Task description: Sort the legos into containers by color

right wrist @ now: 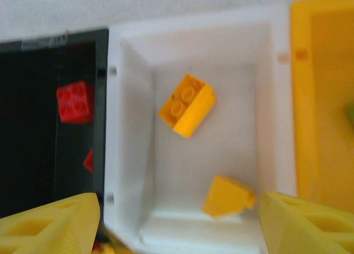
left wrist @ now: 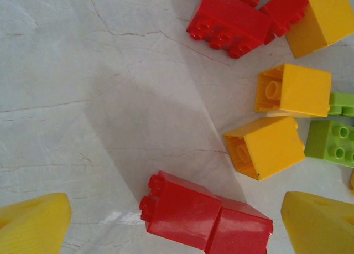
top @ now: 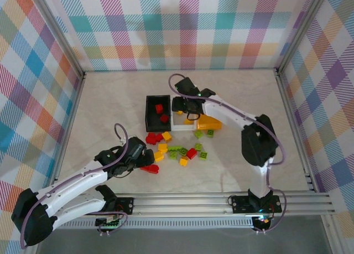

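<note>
Both wide open and empty, left claw (left wrist: 176,232) astride red lego (left wrist: 204,215), right claw (right wrist: 177,226) above white container (right wrist: 133,99)

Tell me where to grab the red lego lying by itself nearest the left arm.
Probably take the red lego from straight above, with the jaws across its two long smooth sides. It lies on its side with the studs pointing sideways, so the studded end would give poor purchase.
</note>
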`<state>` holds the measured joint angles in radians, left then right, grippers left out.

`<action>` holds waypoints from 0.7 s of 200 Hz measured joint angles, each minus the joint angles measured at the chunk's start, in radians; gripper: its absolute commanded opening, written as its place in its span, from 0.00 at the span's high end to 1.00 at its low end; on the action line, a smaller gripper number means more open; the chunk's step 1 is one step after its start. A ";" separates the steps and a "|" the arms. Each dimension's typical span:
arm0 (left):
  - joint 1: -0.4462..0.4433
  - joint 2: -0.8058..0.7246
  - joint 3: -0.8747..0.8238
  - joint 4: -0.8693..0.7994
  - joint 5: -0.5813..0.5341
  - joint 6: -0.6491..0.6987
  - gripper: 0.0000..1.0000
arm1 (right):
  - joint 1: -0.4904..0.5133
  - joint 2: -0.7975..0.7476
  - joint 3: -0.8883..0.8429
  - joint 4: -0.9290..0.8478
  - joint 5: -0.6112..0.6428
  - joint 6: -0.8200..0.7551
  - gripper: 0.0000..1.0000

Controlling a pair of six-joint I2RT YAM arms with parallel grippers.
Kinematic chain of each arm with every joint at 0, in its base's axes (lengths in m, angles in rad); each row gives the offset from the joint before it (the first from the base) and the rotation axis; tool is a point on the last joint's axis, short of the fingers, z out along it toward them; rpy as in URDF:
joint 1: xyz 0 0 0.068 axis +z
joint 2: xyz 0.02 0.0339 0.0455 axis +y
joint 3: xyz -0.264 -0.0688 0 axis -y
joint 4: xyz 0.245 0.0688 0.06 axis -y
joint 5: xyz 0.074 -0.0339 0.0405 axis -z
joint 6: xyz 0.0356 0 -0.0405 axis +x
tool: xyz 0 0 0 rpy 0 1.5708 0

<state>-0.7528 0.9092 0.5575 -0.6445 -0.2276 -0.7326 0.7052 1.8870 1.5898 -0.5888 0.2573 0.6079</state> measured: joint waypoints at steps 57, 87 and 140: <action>-0.020 -0.003 -0.134 0.032 0.029 -0.027 0.09 | 0.035 -0.233 -0.303 0.097 -0.009 0.025 0.24; -0.008 0.047 -0.130 0.080 0.014 -0.066 0.14 | 0.034 -0.288 -0.397 0.124 -0.001 0.055 0.24; 0.095 0.093 -0.115 0.134 -0.001 -0.117 0.11 | 0.034 -0.372 -0.449 0.148 0.024 0.069 0.23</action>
<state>-0.6579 1.0019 0.4427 -0.5102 -0.2287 -0.8494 0.7395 1.5154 1.1404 -0.4412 0.2813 0.6765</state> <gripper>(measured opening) 0.863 0.770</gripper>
